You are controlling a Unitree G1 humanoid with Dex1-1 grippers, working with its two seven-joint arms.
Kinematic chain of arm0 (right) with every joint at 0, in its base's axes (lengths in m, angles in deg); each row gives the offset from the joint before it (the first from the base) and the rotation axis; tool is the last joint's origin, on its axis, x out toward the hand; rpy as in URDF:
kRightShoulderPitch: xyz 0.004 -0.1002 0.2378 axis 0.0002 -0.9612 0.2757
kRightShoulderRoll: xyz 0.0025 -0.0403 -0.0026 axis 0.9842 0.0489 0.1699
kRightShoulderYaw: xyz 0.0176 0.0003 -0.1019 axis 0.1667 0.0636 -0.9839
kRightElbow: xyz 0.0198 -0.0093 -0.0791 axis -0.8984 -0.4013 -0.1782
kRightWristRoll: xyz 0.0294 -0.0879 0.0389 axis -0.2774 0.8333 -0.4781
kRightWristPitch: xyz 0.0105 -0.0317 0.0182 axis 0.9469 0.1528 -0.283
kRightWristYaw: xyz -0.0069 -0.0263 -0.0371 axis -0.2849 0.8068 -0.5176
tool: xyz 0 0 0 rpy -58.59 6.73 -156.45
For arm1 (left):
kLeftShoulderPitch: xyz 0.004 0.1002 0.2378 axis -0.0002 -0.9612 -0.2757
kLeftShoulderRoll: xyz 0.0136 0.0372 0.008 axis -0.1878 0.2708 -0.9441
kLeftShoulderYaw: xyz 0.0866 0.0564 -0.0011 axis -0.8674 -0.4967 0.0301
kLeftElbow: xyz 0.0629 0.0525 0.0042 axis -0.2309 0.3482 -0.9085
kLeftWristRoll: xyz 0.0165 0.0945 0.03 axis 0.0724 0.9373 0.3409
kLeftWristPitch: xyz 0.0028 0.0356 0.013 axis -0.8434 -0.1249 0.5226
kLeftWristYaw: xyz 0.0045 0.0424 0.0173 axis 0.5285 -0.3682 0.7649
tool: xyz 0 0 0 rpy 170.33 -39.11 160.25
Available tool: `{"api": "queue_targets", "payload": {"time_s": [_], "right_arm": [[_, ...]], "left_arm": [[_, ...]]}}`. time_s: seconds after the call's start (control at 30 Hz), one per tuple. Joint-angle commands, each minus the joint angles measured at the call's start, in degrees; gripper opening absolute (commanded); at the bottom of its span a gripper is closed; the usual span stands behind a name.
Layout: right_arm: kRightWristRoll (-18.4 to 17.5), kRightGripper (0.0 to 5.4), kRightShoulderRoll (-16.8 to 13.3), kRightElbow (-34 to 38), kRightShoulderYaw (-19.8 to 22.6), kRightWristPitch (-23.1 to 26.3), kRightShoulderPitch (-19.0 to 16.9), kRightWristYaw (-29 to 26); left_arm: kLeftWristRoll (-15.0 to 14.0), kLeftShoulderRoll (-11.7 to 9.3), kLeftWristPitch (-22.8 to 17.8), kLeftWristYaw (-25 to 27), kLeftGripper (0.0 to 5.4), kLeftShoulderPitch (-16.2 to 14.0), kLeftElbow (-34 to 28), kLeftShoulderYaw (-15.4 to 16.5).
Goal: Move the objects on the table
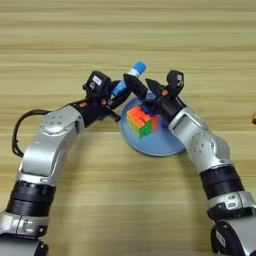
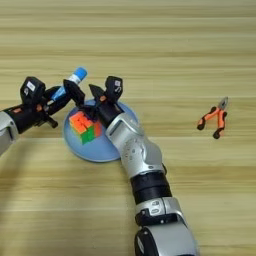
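My left gripper (image 1: 116, 97) is shut on the lower end of the blue stick (image 1: 126, 80), which slants up and to the right, its lighter blue cap (image 1: 139, 66) on top. My right gripper (image 1: 140, 83) is open just right of the stick, one black finger close beside it; I cannot tell if they touch. Both grippers hover over the far rim of a blue plate (image 1: 165, 142) on the table (image 1: 125, 30). Orange-handled pliers (image 2: 214, 117) lie on the wood far to the right.
A multicoloured puzzle cube (image 1: 141, 121) sits on the blue plate, directly below and in front of both grippers. My right forearm (image 1: 200, 140) crosses the plate's right edge.
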Motion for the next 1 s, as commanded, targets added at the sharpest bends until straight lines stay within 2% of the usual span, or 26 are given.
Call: {"api": "queue_targets", "payload": {"time_s": [0.03,0.4,0.77,1.0], "right_arm": [[-0.59,5.4,3.49,0.35,-0.08,0.61,3.68,0.28],[-2.02,5.4,4.1,2.25,-0.21,0.69,4.51,0.77],[-3.07,5.4,4.31,4.63,-0.93,1.14,4.77,1.48],[-4.31,4.73,4.58,4.39,-1.0,1.97,4.89,1.43]], "left_arm": [[-0.52,0.04,-0.36,0.19,1.33,0.47,-0.39,-0.78],[-0.13,0.42,0.21,0.37,1.33,0.45,1.31,-2.2],[-0.04,0.35,0.64,0.57,1.33,0.73,2.45,-2.21],[-0.1,0.41,0.71,0.54,1.33,0.83,2.55,-2.19]]}}
